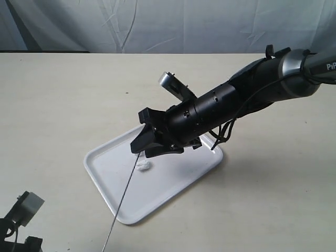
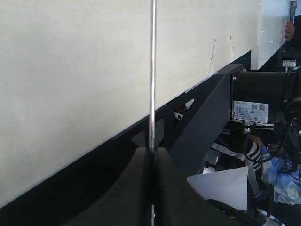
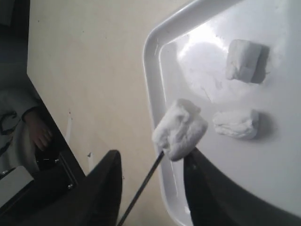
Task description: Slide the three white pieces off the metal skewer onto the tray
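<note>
In the exterior view, the right gripper [image 1: 143, 146] reached across onto the tray [image 1: 173, 184]. Its jaws were at the upper end of the metal skewer [image 1: 122, 202], which slanted down to the view's lower edge. White pieces [image 1: 143, 167] lay in the tray just beside the fingertips.

In the left wrist view, the left gripper [image 2: 153, 153] was clamped tight on the metal skewer [image 2: 153, 70], which ran out over the table [image 2: 70, 70].

In the right wrist view, the right gripper [image 3: 150, 162] stood spread, one finger on each side of the metal skewer [image 3: 146, 181]. One white piece [image 3: 179, 129] sat on the skewer's tip just beyond the fingertips, over the tray's rim [image 3: 149, 70]. Two more lay loose inside the tray, one piece [image 3: 244, 60] farther off and the other piece [image 3: 235, 123] nearer, slightly apart.
</note>
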Controlling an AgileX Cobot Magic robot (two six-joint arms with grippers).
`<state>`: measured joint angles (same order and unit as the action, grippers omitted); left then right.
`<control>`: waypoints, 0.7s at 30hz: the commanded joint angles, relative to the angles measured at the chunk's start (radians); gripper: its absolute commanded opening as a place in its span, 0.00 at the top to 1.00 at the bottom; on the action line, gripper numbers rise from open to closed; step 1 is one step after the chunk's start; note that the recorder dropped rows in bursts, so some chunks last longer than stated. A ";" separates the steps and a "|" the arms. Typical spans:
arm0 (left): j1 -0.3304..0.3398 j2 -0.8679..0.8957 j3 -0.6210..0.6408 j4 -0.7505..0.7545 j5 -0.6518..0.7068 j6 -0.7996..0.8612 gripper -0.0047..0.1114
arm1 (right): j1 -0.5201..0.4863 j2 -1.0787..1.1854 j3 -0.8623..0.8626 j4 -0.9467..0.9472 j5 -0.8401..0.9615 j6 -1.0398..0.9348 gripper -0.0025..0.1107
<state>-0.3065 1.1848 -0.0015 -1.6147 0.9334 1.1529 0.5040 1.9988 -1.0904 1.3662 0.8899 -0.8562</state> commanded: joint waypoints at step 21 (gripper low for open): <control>-0.005 0.001 0.001 0.090 0.109 -0.029 0.96 | 0.003 -0.004 0.001 0.005 -0.099 0.000 0.63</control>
<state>-0.3065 1.1848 -0.0015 -1.5635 1.0238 1.1455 0.5104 1.9988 -1.0904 1.3756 0.8099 -0.8537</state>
